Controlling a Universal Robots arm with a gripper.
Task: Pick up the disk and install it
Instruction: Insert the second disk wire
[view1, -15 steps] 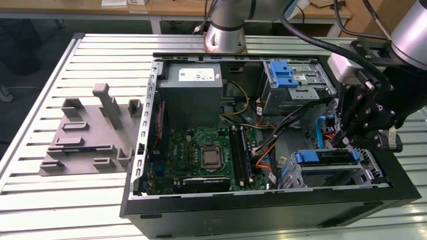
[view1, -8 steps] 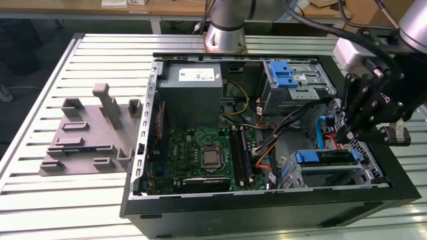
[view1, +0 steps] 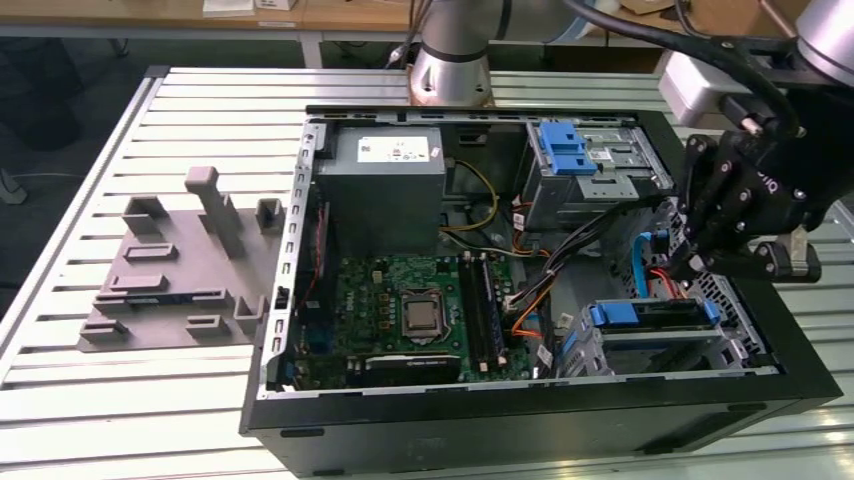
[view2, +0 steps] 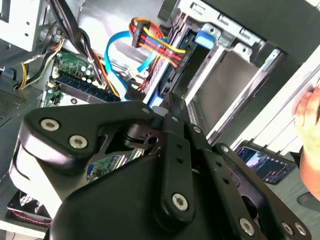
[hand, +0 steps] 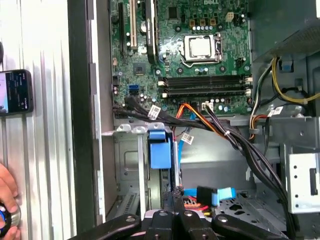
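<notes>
**Fingers closed beside the seated disk**

I am seeing the gripper (view1: 678, 266) hanging inside the open computer case (view1: 534, 412), on the exterior view's right. Its fingers (hand: 173, 202) are pressing together in both wrist views, and I am seeing nothing between them. The disk (view1: 653, 318) is sitting in the lower drive cage (view1: 747, 345), its blue caddy tab (hand: 160, 149) facing up at me in the first wrist view. The fingertips are hovering just beside that caddy, close to the red and blue cables (view2: 150, 42); whether they are touching it, I cannot tell. The grey fixture block (view1: 174, 270) is lying on the bench (view1: 134, 400), right beside the case. A person's hand (hand: 6, 200) is resting near a phone (hand: 15, 92) outside the case wall.
</notes>
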